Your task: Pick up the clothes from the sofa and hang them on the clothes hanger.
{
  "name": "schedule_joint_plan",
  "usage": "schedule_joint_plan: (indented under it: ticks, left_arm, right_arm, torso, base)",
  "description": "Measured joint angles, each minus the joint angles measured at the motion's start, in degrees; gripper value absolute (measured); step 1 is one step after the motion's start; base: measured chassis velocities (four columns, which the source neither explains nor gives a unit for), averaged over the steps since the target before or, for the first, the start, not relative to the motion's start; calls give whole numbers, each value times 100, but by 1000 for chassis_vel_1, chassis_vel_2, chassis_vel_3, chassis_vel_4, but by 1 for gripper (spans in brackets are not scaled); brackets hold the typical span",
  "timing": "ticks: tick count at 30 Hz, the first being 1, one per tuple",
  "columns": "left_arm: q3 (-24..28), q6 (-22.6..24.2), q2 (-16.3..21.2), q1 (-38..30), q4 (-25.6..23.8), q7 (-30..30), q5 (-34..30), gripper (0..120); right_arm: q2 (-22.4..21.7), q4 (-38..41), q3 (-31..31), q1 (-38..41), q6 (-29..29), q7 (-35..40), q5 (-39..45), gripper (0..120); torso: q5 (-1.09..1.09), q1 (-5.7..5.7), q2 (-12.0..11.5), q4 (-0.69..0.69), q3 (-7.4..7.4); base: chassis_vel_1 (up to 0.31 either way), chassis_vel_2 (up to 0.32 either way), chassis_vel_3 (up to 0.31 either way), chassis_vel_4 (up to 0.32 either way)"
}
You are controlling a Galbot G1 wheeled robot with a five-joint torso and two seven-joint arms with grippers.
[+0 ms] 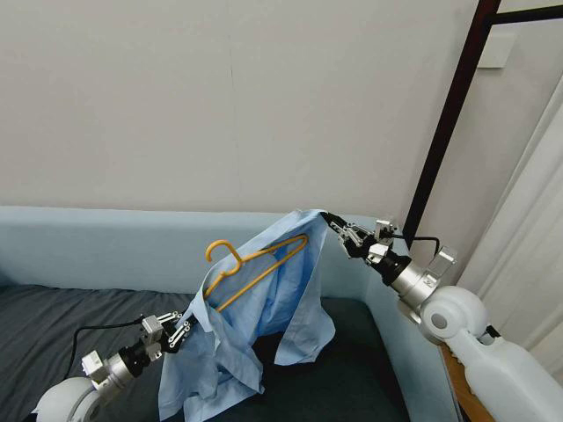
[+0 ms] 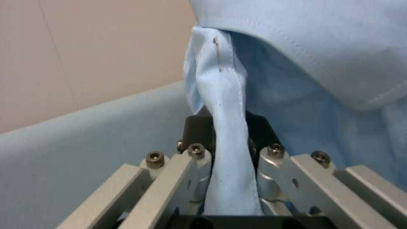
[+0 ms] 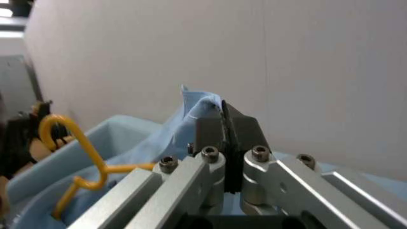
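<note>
Left gripper (image 1: 182, 329) sat low, clamped on the blue shirt (image 1: 264, 308). Shirt hung above the sofa (image 1: 88, 246), slanting up rightward, with the yellow hanger (image 1: 255, 259) inside. Right gripper (image 1: 335, 227) pinched its top edge, nearer the dark rack pole (image 1: 444, 123) beyond.

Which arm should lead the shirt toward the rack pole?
Right, probably: right gripper shut on the shirt up high, nearest the rack pole; left gripper grips it lower, farther away.

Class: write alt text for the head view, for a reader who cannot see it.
A light blue shirt on a yellow plastic hanger is held up over a pale blue sofa. The right gripper pinches its raised shoulder; the left gripper grips a lower fold.
</note>
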Motion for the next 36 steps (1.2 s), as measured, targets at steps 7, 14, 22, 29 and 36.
schedule_joint_plan:
  ticks: [7,14,22,29,36]
  left_arm:
    - [-11,31,55,84,-240,28,-55,7]
    - [17,76,51,49,-189,30,13,7]
    - [229,78,-35,9,168,79,407,7]
    - [426,76,-252,-160,337,20,593,7]
    - [447,204,-171,-422,45,-62,235,7]
  right_arm:
    - [22,-141,-37,98,-70,332,-137,0]
    - [23,15,32,160,20,104,242,0]
    - [34,245,-55,138,434,-462,513,0]
    - [-12,416,-205,-71,652,-891,566,0]
    - [-48,431,-518,-334,751,-1457,120,0]
  torso:
    - [0,0,0,1,0]
    - [0,0,1,0,0]
    - [-1,0,1,1,0]
    - [-1,0,1,0,0]
    - [0,0,1,0,0]
  base:
    - [0,0,0,0]
    - [0,0,0,0]
    - [0,0,0,0]
    - [0,0,0,0]
    - [0,0,0,0]
